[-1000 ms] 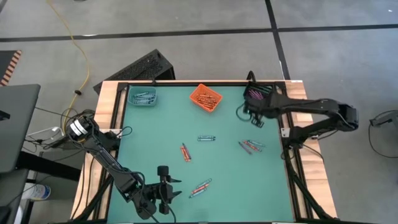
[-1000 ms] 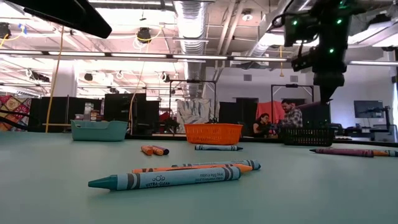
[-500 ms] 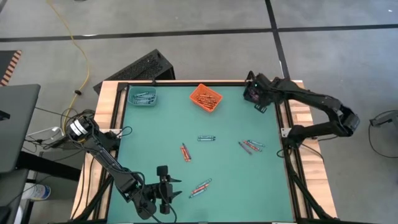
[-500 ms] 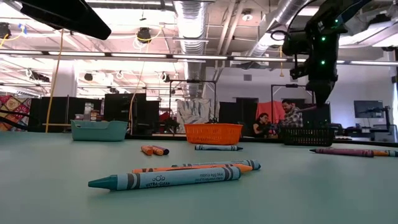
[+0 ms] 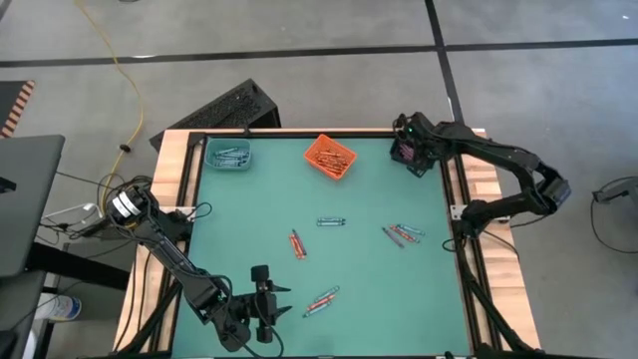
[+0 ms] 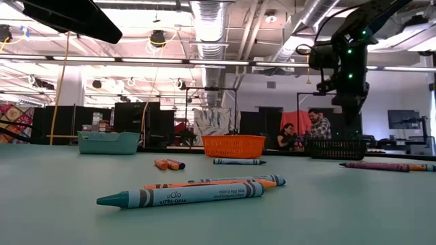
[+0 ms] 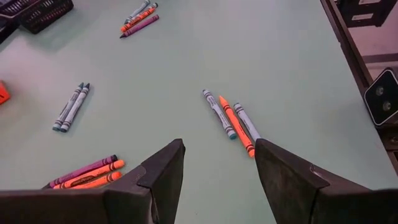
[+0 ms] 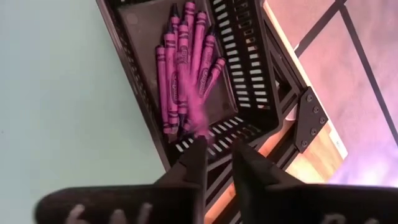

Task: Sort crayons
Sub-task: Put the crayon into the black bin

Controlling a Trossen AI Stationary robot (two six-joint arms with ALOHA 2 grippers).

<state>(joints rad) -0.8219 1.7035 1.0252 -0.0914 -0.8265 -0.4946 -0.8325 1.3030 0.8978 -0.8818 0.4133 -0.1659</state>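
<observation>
The green table [image 5: 359, 259], smooth and matte inside a wooden frame, sits in a large hall with ceiling ducts and two people far behind it. The right arm reaches to the far right corner and covers most of the black lattice bin [image 8: 249, 74] from above; the right gripper [image 8: 216, 155] hangs over it, fingers a narrow gap apart, with a blurred purple crayon [image 8: 198, 118] just beyond their tips, though whether it is gripped cannot be told. The left gripper [image 7: 217, 168] waits at the near edge, jaws half open, empty. An orange bin [image 5: 330, 156] and teal bin [image 5: 229, 155] line the far edge. Loose crayons [image 5: 320, 300] lie scattered mid-table; purple ones [image 8: 180, 68] fill the black bin.
</observation>
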